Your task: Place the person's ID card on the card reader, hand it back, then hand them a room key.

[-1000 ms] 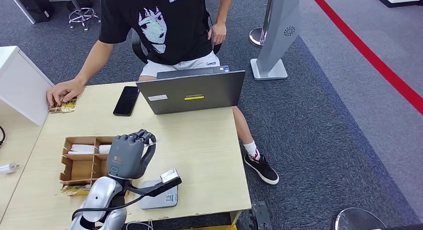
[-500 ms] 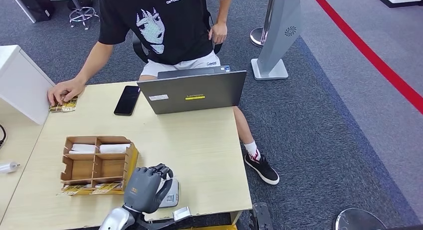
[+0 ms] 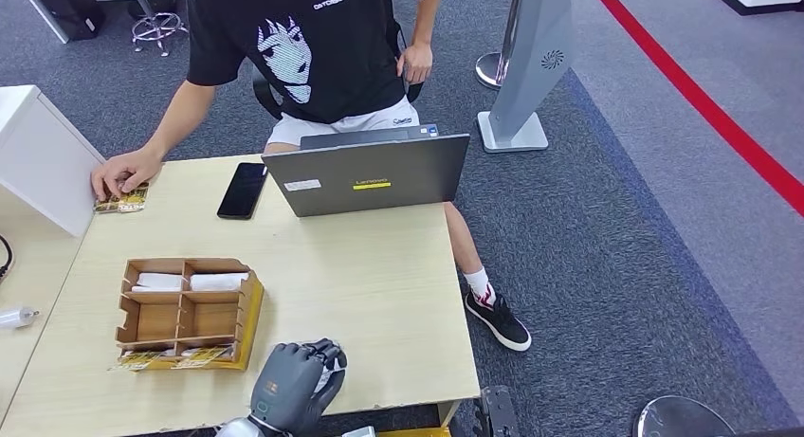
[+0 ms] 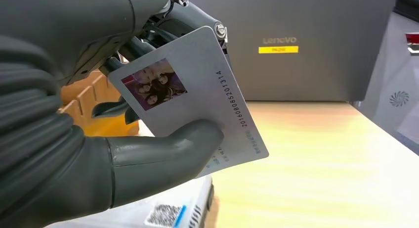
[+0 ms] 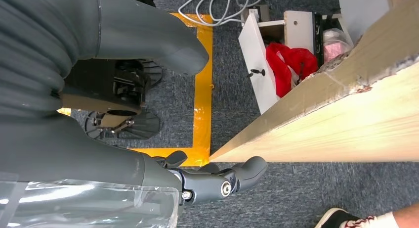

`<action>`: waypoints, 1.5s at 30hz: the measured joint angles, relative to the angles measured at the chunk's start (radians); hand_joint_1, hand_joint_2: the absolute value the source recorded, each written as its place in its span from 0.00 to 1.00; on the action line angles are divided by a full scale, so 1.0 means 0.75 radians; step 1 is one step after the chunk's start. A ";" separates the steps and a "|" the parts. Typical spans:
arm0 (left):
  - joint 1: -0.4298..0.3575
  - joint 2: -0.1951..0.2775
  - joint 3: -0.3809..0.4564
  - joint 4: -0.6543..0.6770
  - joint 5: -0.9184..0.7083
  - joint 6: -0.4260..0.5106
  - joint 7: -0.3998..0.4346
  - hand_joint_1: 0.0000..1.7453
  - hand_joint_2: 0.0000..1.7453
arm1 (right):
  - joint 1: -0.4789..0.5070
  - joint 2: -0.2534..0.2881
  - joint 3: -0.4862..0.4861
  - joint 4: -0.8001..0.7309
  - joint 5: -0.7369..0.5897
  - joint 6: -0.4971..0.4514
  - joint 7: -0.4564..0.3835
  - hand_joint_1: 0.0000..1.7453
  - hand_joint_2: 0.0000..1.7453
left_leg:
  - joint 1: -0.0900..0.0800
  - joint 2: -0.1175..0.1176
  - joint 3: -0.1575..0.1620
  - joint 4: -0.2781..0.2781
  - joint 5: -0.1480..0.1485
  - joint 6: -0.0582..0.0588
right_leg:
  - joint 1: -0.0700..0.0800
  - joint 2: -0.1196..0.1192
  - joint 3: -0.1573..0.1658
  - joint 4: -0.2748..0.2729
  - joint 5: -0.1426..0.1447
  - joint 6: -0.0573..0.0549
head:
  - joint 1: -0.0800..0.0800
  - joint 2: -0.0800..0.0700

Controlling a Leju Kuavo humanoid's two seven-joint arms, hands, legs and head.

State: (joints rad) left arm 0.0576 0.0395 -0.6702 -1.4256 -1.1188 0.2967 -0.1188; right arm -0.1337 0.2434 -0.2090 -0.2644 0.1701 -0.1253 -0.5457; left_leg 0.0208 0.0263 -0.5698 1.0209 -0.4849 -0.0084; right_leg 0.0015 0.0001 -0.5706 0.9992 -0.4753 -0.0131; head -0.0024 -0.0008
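My left hand (image 3: pixel 292 388) is low over the table's front edge, hiding most of the card reader. In the left wrist view the hand (image 4: pixel 74 139) pinches the grey ID card (image 4: pixel 197 99) between thumb and fingers. The card is tilted, and its photo and a printed number face the camera. Just beneath it lies the white card reader (image 4: pixel 163 213) with a QR sticker. White room keys (image 3: pixel 190 282) lie in the back compartments of the wooden organiser (image 3: pixel 248 309). My right hand (image 5: pixel 99 154) hangs beside the table with fingers (image 5: pixel 217 181) apart, holding nothing.
A person sits at the far side with one hand (image 3: pixel 121 172) on a yellow packet by a white box (image 3: pixel 38 162). A grey laptop (image 3: pixel 370 176) and black phone (image 3: pixel 241 191) lie near them. The table edge (image 5: pixel 316 139) runs next to my right hand.
My left hand, still holding the ID card, has drawn back from beside the organiser to the table's front edge, over the card reader.
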 joint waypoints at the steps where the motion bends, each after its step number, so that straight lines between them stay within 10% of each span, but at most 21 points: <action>1: 0.001 0.000 -0.009 0.003 -0.006 0.006 0.014 1.00 1.00 | 0.000 0.000 0.000 0.000 0.000 0.000 -0.001 0.00 1.00 | 0.000 0.000 0.000 0.000 0.000 0.000 | 0.000 0.000 0.000 0.000 0.000 0.000 | 0.000 0.000; 16: 0.016 0.027 0.088 0.059 -0.058 0.093 0.214 1.00 1.00 | 0.006 0.000 -0.039 0.000 -0.067 0.058 -0.007 0.00 1.00 | 0.000 -0.001 0.000 0.000 0.000 0.000 | 0.000 -0.001 0.000 0.000 0.000 0.000 | 0.000 0.000; 45: 0.062 -0.060 0.404 0.112 -0.031 0.058 0.097 1.00 1.00 | 0.079 -0.116 -0.493 -0.020 -0.171 0.132 -0.074 0.00 1.00 | -0.004 -0.010 -0.002 0.000 -0.001 0.003 | -0.003 -0.011 0.002 -0.001 -0.002 0.003 | 0.000 0.000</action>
State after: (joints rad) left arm 0.1043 -0.0053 -0.3671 -1.3414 -1.1419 0.3402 -0.0462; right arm -0.0744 0.1560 -0.5785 -0.2791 0.0419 -0.0266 -0.6014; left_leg 0.0181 0.0190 -0.5716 1.0211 -0.4857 -0.0062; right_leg -0.0010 -0.0080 -0.5692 0.9985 -0.4768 -0.0106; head -0.0027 -0.0008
